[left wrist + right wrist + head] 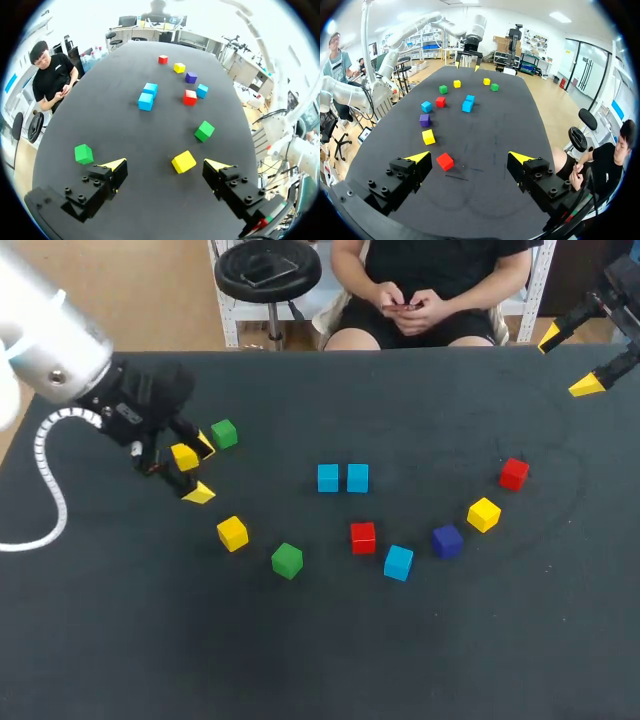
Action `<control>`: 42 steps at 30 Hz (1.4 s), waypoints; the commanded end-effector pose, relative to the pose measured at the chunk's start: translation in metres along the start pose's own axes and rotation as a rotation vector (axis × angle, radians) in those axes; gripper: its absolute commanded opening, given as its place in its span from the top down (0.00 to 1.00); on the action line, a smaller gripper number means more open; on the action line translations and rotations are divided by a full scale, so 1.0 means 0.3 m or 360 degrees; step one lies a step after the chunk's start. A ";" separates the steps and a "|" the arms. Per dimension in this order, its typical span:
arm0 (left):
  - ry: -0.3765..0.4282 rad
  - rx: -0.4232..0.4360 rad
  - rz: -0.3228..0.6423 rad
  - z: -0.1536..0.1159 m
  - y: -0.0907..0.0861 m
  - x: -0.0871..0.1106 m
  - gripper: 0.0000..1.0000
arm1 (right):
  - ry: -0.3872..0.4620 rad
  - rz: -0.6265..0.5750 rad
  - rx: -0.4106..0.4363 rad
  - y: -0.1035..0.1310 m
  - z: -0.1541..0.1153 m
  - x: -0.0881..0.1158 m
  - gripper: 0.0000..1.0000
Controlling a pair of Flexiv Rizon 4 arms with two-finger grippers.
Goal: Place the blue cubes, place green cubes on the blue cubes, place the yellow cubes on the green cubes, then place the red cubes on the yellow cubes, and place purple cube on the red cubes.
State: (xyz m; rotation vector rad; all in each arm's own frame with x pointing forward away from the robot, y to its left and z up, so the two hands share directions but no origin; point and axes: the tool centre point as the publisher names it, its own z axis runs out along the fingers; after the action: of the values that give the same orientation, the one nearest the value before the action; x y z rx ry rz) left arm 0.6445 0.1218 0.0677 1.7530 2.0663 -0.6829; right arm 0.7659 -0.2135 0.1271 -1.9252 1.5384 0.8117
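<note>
Just ahead of your left gripper (166, 164), its fingers spread and empty, lay a yellow cube (183, 161), probably lined up for a grasp, while farther ahead two blue cubes (145, 101) sat slightly apart as the base, and your right gripper (470, 157) hung spread, holding nothing.

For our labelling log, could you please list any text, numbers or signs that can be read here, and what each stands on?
None can be read.
The cubes have plain coloured faces with no print.
The table bears no lettering.
The left gripper and right gripper show no legible marks.
</note>
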 end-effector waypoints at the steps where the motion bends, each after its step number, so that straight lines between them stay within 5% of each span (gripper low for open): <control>1: -0.0032 0.0021 0.0010 -0.024 0.014 0.031 0.00 | -0.0002 -0.0002 -0.0001 -0.001 0.000 0.001 0.00; 34: -0.0059 0.0012 0.0000 -0.033 0.003 0.047 0.00 | -0.0002 -0.0002 -0.0001 -0.001 0.000 0.001 0.00; 42: -0.0059 0.0012 0.0000 -0.033 0.003 0.047 0.00 | 0.0344 -0.0232 -0.0290 0.017 0.133 -0.178 0.00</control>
State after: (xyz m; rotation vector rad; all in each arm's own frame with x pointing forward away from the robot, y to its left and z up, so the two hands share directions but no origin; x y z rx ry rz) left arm 0.6435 0.1383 0.0684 1.7316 2.0451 -0.7183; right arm 0.7480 -0.1758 0.1323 -2.1277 1.4431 0.8036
